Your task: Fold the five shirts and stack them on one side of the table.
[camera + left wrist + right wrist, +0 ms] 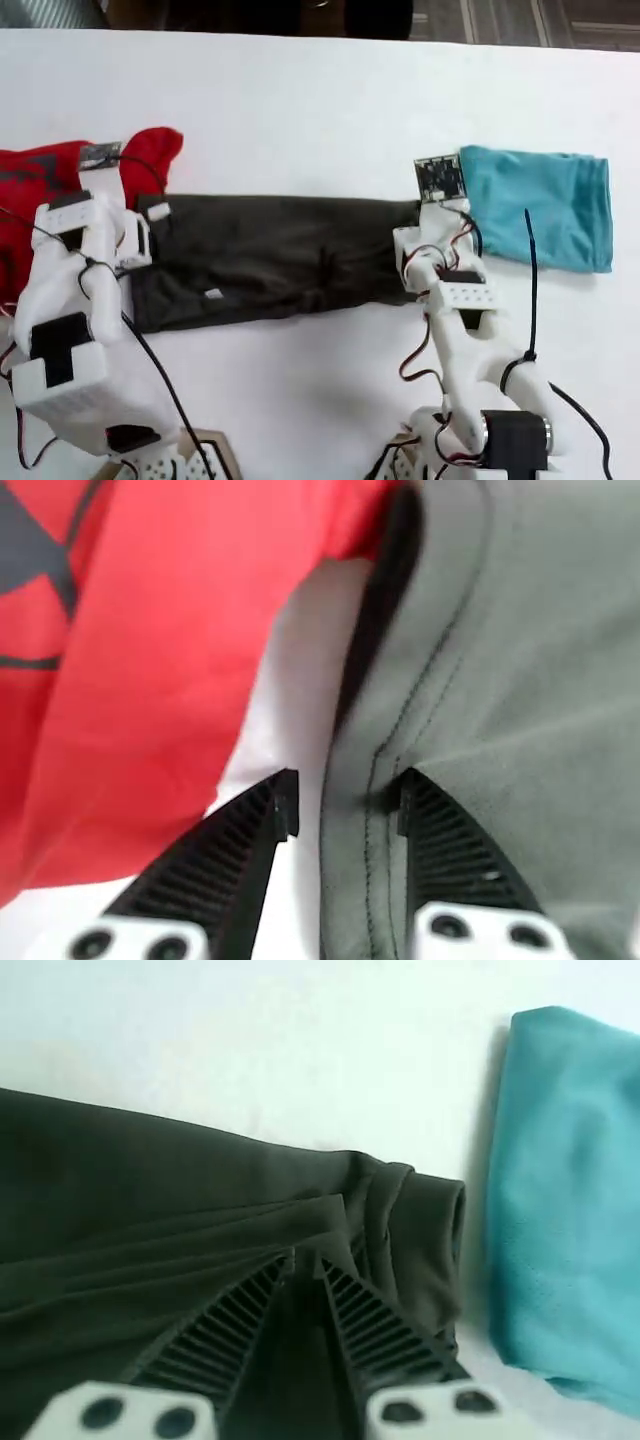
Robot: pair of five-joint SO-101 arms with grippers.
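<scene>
High view: long dark grey cloth shirt (270,255) lies across white worktop (300,100), between red shirt (150,150) and folded teal shirt (540,205).
Left wrist view: left hand (345,800) spread around stitched edge.
Right wrist view: right hand (305,1262) pinching bunched end, probably for folding.

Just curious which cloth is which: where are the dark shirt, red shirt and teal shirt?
dark shirt (270,255), high view, middle of the cloth.
red shirt (150,650), left wrist view, plain red cloth.
teal shirt (540,205), high view, its centre.
</scene>
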